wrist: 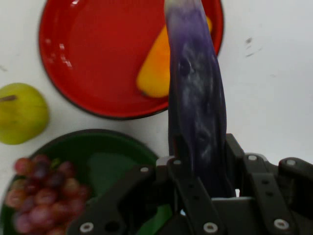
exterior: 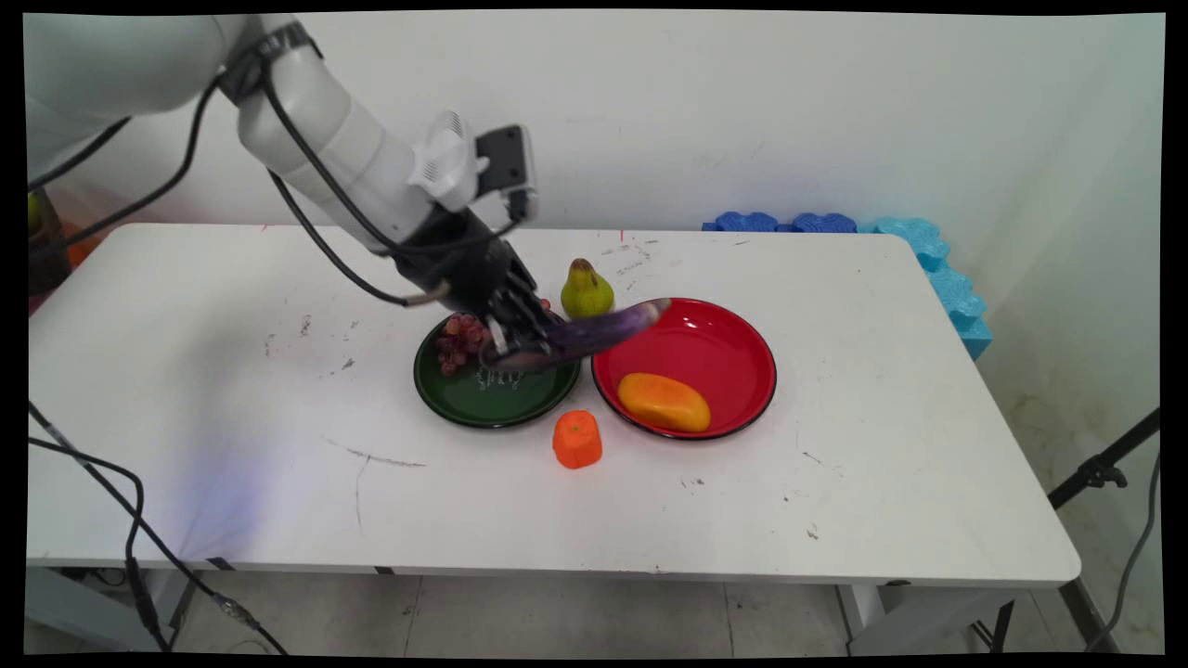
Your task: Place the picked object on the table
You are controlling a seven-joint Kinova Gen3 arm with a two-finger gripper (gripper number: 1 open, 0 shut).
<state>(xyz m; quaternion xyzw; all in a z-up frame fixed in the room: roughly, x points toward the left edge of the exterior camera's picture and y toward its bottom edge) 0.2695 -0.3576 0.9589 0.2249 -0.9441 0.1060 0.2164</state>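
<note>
1. The gripper (exterior: 520, 345) has its jaws closed on one end of a long purple eggplant (exterior: 594, 332) and holds it above the counter (exterior: 232, 417).
2. The eggplant lies almost level; its held end is over the green plate (exterior: 464, 399) and its free end reaches over the rim of the red plate (exterior: 733, 353).
3. The green plate contains a bunch of red grapes (exterior: 459, 339) on its left side, just beside the gripper.
4. The red plate stands just beside the green plate, on its right, and contains one orange-yellow fruit that looks like a mango (exterior: 664, 402), near its front edge.
5. A green pear (exterior: 587, 289) stands upright on the counter behind the two plates, near the place where they meet.
6. A small orange fruit (exterior: 577, 439) sits on the counter in front of the plates, between them.
7. In the hand view the eggplant (wrist: 195, 98) rises from between the jaws and crosses over the mango (wrist: 156, 68).
</note>
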